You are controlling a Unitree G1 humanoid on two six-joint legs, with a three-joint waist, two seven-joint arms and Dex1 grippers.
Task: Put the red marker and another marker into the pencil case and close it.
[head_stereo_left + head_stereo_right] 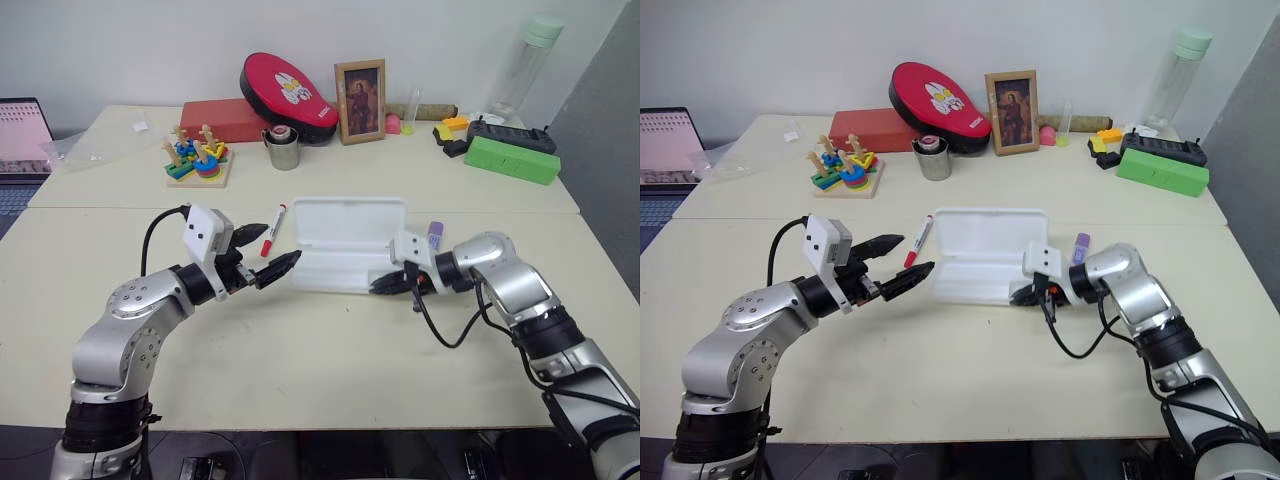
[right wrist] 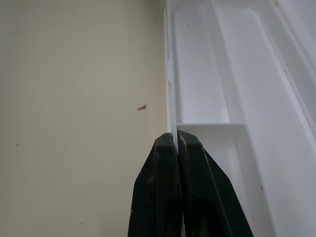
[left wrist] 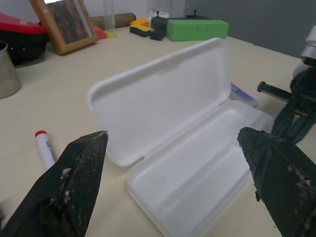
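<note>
- The pencil case (image 1: 345, 245) lies open on a pale cream table (image 1: 300, 370), lid raised toward the white back wall (image 1: 150, 40); its tray looks bare.
- The red marker (image 1: 272, 231) lies flat just left of the case, apart from it.
- The lilac marker (image 1: 434, 236) lies at the case's right end, just behind the right gripper.
- The left gripper (image 1: 262, 250) hangs left of the case, fingers wide apart, holding nothing.
- The right gripper (image 2: 176, 143) has its fingers pressed together over the case's thin front rim.
- Behind the case stand a metal cup (image 1: 282, 148), a framed picture (image 1: 360, 101) and a green box (image 1: 512, 159).
</note>
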